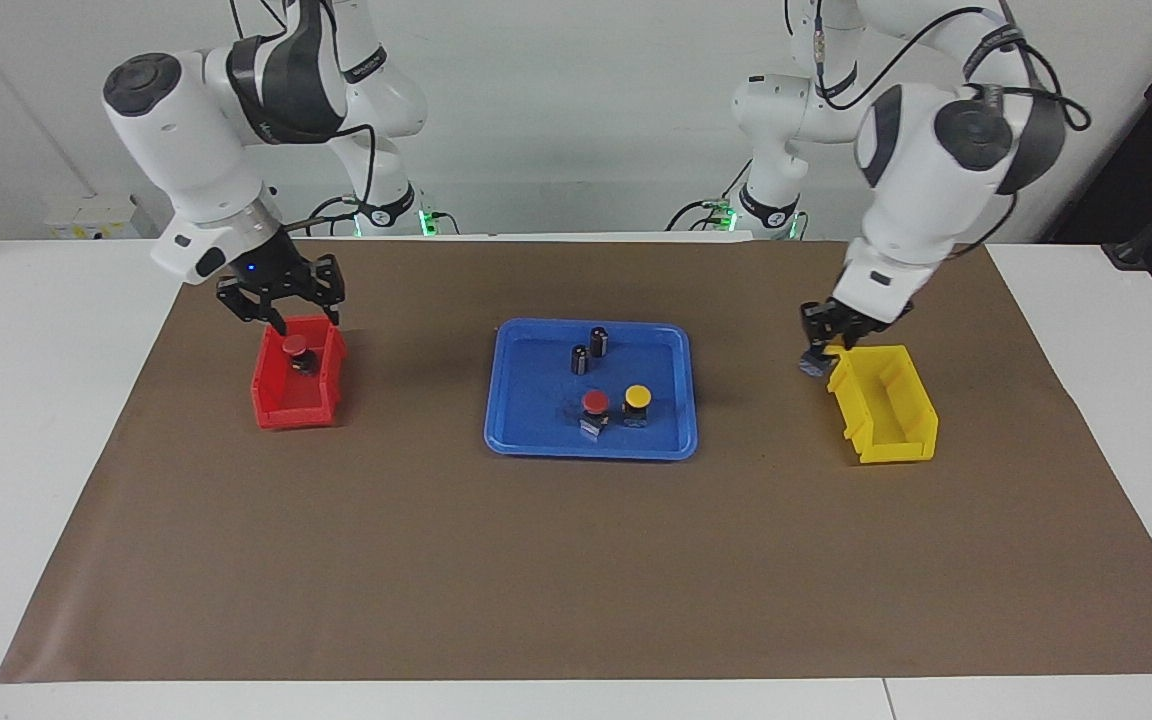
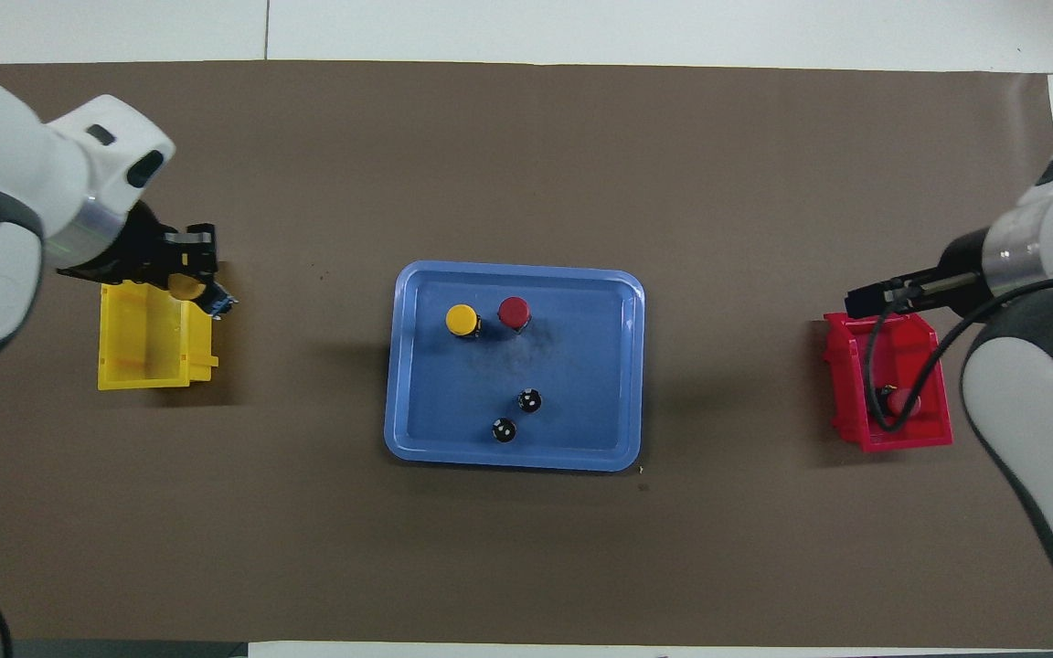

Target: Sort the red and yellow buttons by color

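My left gripper [image 1: 820, 352] is shut on a yellow button [image 2: 185, 285] and holds it in the air over the tray-side edge of the yellow bin [image 1: 886, 405]; the gripper also shows in the overhead view [image 2: 190, 274]. My right gripper [image 1: 282, 308] is open and empty above the red bin [image 1: 296, 400]. A red button [image 1: 294, 346] lies in that bin and shows in the overhead view too [image 2: 903, 402]. One red button [image 1: 594, 402] and one yellow button [image 1: 637, 397] stand side by side in the blue tray [image 1: 526, 440].
Two small dark cylinders [image 1: 580, 358] [image 1: 598, 340] without coloured caps stand in the tray, nearer to the robots than the buttons. A brown mat [image 1: 576, 580] covers the table. The tray lies midway between the two bins.
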Controlling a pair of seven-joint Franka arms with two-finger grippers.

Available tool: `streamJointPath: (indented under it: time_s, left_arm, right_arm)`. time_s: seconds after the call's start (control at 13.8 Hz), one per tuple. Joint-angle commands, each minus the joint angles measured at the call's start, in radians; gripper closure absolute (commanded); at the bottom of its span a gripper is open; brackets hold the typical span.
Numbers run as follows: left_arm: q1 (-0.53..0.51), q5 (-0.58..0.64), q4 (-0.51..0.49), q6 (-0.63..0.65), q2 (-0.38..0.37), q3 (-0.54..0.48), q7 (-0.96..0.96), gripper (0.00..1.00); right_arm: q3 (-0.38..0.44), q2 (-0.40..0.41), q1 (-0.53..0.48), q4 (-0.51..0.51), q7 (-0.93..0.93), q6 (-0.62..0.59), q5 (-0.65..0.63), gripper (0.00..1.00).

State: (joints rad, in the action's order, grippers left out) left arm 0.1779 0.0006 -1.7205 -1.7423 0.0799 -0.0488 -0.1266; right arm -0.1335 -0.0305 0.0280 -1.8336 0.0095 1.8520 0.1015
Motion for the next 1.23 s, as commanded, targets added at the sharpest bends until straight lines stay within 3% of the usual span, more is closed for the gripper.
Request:
streamJointPath:
  time_s: [0.0, 0.07, 0.14, 0.65, 0.94, 1.09, 1.16]
  left_arm:
    - [-0.106, -0.001, -0.101, -0.116, -0.024, 0.009, 0.142, 0.99]
    - [-0.113, 0.001, -0.157, -0.188, -0.037, 0.009, 0.142, 0.99]
    - [-0.123, 0.001, -0.194, -0.236, -0.038, 0.009, 0.142, 0.99]
    - [-0.146, 0.002, -0.391, -0.339, -0.072, 0.009, 0.171, 0.99]
    - [-0.152, 0.002, -0.479, -0.437, -0.072, 0.009, 0.173, 0.98]
    - [-0.150, 0.001, -0.510, -0.473, -0.071, 0.009, 0.171, 0.82]
    - [-0.150, 0.002, -0.508, -0.474, -0.071, 0.009, 0.171, 0.50]
  right_arm:
    - [0.000, 0.218, 0.239, 0.245, 0.342, -0.014, -0.070, 0.30]
    - [-0.002, 0.322, 0.315, 0.366, 0.477, -0.004, -0.129, 0.30]
    - [-0.002, 0.375, 0.351, 0.404, 0.541, 0.019, -0.153, 0.30]
    - [-0.002, 0.494, 0.452, 0.327, 0.665, 0.251, -0.160, 0.26]
    - [-0.002, 0.486, 0.451, 0.234, 0.664, 0.321, -0.160, 0.28]
    - [-0.002, 0.474, 0.451, 0.197, 0.664, 0.346, -0.160, 0.29]
    - [-0.002, 0.471, 0.457, 0.189, 0.664, 0.349, -0.160, 0.29]
